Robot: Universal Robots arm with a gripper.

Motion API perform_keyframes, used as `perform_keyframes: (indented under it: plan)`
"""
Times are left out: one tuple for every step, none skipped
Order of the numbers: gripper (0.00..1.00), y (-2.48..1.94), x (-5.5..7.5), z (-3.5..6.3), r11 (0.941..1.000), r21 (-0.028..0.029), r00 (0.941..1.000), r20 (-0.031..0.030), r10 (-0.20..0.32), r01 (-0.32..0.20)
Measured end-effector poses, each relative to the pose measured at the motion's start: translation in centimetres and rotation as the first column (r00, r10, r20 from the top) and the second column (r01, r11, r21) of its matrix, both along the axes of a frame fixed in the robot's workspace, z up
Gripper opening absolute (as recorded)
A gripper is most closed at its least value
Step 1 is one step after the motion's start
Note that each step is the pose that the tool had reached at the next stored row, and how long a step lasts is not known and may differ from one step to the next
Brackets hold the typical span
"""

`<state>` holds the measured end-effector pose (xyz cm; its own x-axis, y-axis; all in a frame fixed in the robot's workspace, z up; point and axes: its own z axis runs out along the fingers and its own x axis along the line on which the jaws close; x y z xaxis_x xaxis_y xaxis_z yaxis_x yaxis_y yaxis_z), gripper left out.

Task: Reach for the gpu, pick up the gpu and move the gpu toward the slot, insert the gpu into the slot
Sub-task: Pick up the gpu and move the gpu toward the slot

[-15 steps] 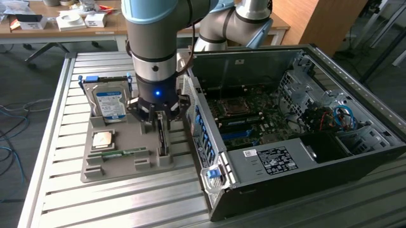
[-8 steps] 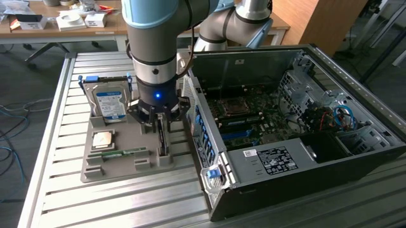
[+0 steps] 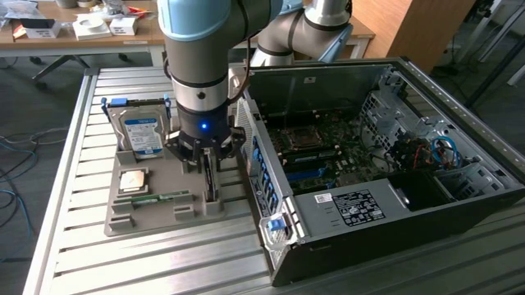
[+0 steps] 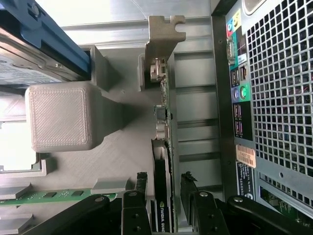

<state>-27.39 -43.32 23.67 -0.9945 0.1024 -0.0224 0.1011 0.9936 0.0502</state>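
Wrist view: gripper (image 4: pixel 164 177) part open, astride gpu (image 4: pixel 165 117) in grey holder (image 4: pixel 122 147), its tail end cut off btwn fingers (image 4: pixel 141 196).

A slatted metal counter (image 3: pixel 74 203) is flanked by grey floor (image 3: pixel 33 104), where loose cables (image 3: pixel 15 150) are strewn at the exterior view's left. Behind, a wooden desk (image 3: pixel 139 38) is loaded with white boxes (image 3: pixel 90 27); a wooden panel (image 3: pixel 418 24) is seen farther right.

gpu (image 3: pixel 210 187) partly behind pincer (image 3: pixel 205 167), hard drive (image 4: pixel 19 68) cropped
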Motion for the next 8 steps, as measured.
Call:
perform_keyframes:
  plan:
    - [0.42, 0.0, 0.0, -0.1, 1.0, 0.0001, 1.0, 0.0, 0.0, 0.0]
    - [0.42, 0.0, 0.0, -0.17, 1.0, 0.0, 1.0, 0.0, 0.0, 0.0]
    - [0.42, 0.0, -0.01, -0.18, 1.0, -0.0001, 1.0, -0.0001, 0.0, 0.0]
    - [0.42, 0.0, 0.0, -0.18, 1.0, -0.0001, 1.0, -0.0002, 0.0, 0.0]
    - [0.42, 0.0, -0.01, -0.18, 1.0, -0.0001, 1.0, -0.0002, 0.0, 0.0]
    - [0.42, 0.0, 0.0, -0.19, 1.0, -0.0001, 1.0, -0.0001, 0.0, 0.0]
    - [0.42, 0.0, 0.0, -0.19, 1.0, 0.0, 1.0, 0.0, 0.0, 0.0]
    - [0.42, 0.0, -0.01, -0.2, 1.0, 0.0, 1.0, -0.0001, 0.0, 0.0]
